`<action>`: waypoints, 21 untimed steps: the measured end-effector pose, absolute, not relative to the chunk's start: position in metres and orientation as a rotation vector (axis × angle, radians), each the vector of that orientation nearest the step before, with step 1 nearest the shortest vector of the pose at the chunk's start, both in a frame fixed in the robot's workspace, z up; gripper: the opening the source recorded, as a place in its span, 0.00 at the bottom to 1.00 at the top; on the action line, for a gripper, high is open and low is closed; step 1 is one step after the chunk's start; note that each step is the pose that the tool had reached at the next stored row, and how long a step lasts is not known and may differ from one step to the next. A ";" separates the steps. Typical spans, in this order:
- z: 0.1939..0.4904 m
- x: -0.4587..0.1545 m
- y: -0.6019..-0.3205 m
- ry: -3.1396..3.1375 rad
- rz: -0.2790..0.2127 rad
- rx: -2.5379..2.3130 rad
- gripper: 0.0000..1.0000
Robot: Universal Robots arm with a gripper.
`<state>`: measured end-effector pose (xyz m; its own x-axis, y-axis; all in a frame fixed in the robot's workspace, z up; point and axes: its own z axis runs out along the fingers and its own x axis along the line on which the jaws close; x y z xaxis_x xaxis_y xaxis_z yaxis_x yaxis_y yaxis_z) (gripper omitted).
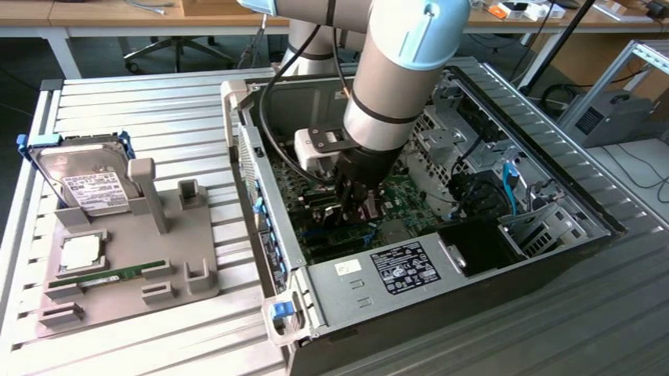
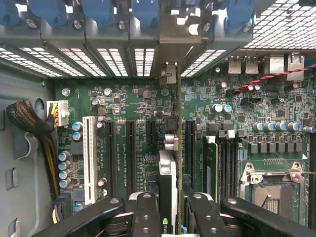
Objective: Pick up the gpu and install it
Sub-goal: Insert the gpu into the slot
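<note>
In the wrist view I see the gpu (image 2: pixel 168 170) edge-on: a thin card standing upright between my two black fingers (image 2: pixel 145 212), with its silvery bracket end pointing at the rear slot openings (image 2: pixel 170 74). My gripper (image 2: pixel 170 210) is shut on it. The card sits over the black expansion slots (image 2: pixel 131 153) of the green motherboard (image 2: pixel 123 98); I cannot tell whether it is seated in one. In the exterior view my gripper (image 1: pixel 353 205) reaches down inside the open computer case (image 1: pixel 418 270), and the gpu (image 1: pixel 368 210) shows as a dark, brownish piece low over the board.
A white slot (image 2: pixel 89 158) and a sleeved cable bundle (image 2: pixel 29 121) lie beside the black slots. Blue clips (image 2: pixel 98 10) line the case's rear wall. On the exterior view's left, a grey holder (image 1: pixel 131 258) carries a hard drive (image 1: pixel 89 184), a green memory stick (image 1: pixel 110 274) and a processor (image 1: pixel 81 252).
</note>
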<state>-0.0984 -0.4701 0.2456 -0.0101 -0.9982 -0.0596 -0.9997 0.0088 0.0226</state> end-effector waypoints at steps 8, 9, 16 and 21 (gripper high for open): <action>0.245 -0.098 -0.470 2.217 0.090 -2.186 0.27; 0.245 -0.098 -0.470 2.217 0.090 -2.186 0.27; 0.245 -0.098 -0.470 2.225 0.090 -2.178 0.27; 0.245 -0.099 -0.470 2.241 0.090 -2.161 0.27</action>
